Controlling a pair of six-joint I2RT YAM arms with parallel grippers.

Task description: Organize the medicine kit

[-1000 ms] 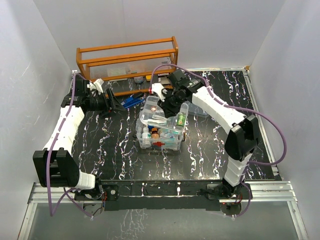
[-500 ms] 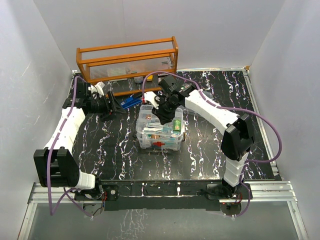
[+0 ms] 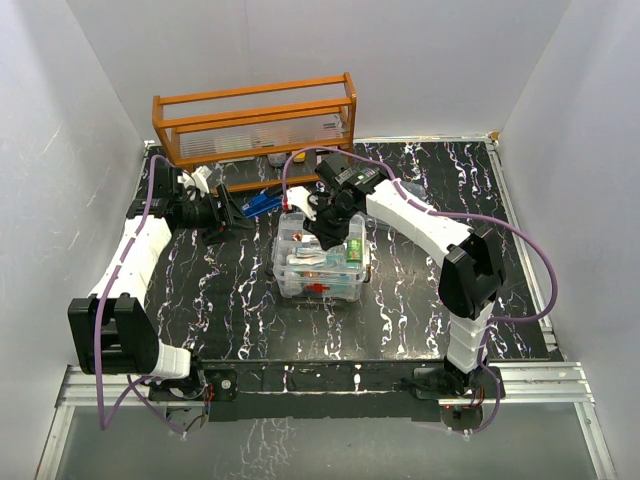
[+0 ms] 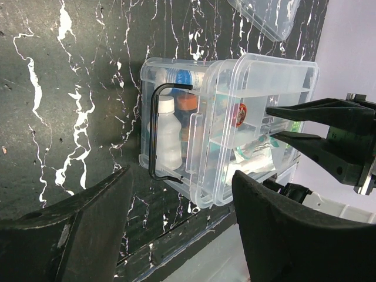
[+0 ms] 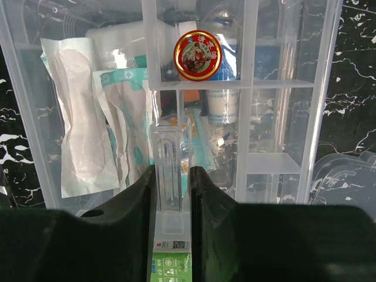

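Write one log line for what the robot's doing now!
right gripper: shut on clear divided plastic tray insert | tray insert: over clear rectangular plastic box | left gripper: open, holding nothing, away from box

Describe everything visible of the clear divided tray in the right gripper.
The tray is clear plastic, split by thin walls into one long and several smaller compartments. The long one holds wrapped dressing packets; a small one holds a round red-and-gold tin. The fingers of the right gripper clamp its upright middle post. It lies over the open box; whether fully seated is unclear.
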